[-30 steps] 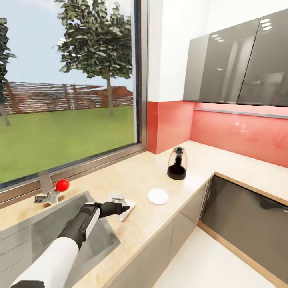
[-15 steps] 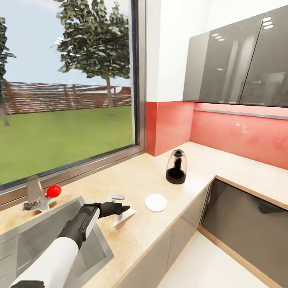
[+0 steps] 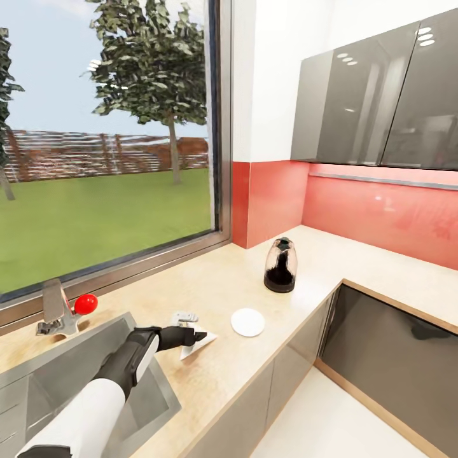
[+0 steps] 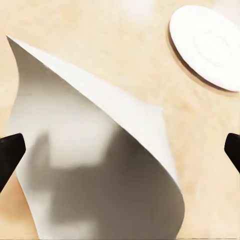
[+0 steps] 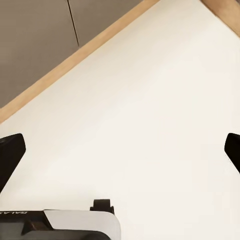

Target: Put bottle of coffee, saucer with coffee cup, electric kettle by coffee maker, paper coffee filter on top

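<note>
The paper coffee filter [image 3: 198,344] lies on its side on the kitchen countertop [image 3: 222,286], just right of the sink. My left gripper [image 3: 197,335] hovers right over it. In the left wrist view the filter [image 4: 100,165] sits between the two wide-apart black fingertips [image 4: 10,155], so this gripper [image 4: 120,150] is open and holds nothing. The white saucer [image 3: 247,322] [image 4: 207,45] lies flat a little to the filter's right. The electric kettle [image 3: 280,265] stands farther back near the counter's corner. My right gripper [image 5: 120,150] is open over bare floor.
A steel sink [image 3: 38,381] with a red-knobbed faucet [image 3: 63,310] lies left of the filter. A small grey-white part of my left gripper shows just behind the filter. Grey cabinet fronts [image 3: 394,362] run under the counter, and wall cabinets [image 3: 381,102] hang above the red backsplash.
The camera shifted a little between the earliest frame and the later ones. My left gripper has sunk slightly closer to the filter. The saucer and kettle stay put.
</note>
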Available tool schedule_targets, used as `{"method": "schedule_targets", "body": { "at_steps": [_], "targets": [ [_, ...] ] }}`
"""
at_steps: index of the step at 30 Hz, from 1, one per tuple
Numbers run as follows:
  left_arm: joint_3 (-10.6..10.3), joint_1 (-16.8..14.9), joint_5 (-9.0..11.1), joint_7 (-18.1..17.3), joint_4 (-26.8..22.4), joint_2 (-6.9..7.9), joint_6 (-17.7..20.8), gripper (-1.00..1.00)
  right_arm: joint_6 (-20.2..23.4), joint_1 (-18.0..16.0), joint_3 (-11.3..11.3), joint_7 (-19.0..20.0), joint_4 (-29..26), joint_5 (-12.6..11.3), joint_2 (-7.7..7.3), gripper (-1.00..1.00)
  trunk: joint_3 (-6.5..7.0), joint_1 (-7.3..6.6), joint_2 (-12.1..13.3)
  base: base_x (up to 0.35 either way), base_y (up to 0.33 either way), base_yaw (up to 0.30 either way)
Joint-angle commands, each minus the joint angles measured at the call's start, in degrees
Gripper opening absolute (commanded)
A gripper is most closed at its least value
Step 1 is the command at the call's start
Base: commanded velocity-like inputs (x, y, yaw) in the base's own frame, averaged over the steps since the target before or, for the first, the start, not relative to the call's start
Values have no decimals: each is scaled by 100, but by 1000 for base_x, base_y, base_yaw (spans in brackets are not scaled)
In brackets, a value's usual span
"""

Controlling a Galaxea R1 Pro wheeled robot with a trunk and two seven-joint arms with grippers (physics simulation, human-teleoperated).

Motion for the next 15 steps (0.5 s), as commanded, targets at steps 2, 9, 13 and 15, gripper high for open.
{"method": "schedule_targets", "body": {
  "at_steps": [2,9,13,15],
  "targets": [
    [1,-1,5,-13,68,-9,31,100,-19,-1,-4,-3,4,2,1,100,-2,2,-4,0,0,0],
    [4,0,22,-19,325,-44,24,100,-18,-1,-3,-3,4,2,1,100,-2,2,-4,0,0,0],
    [0,0,56,-22,352,-62,24,100,-20,-1,-4,-3,4,2,1,100,-2,2,-4,0,0,0],
    [0,0,79,-22,354,-70,24,100,-20,-1,-4,-3,4,2,1,100,-2,2,-4,48,-23,0]
  ]
}}
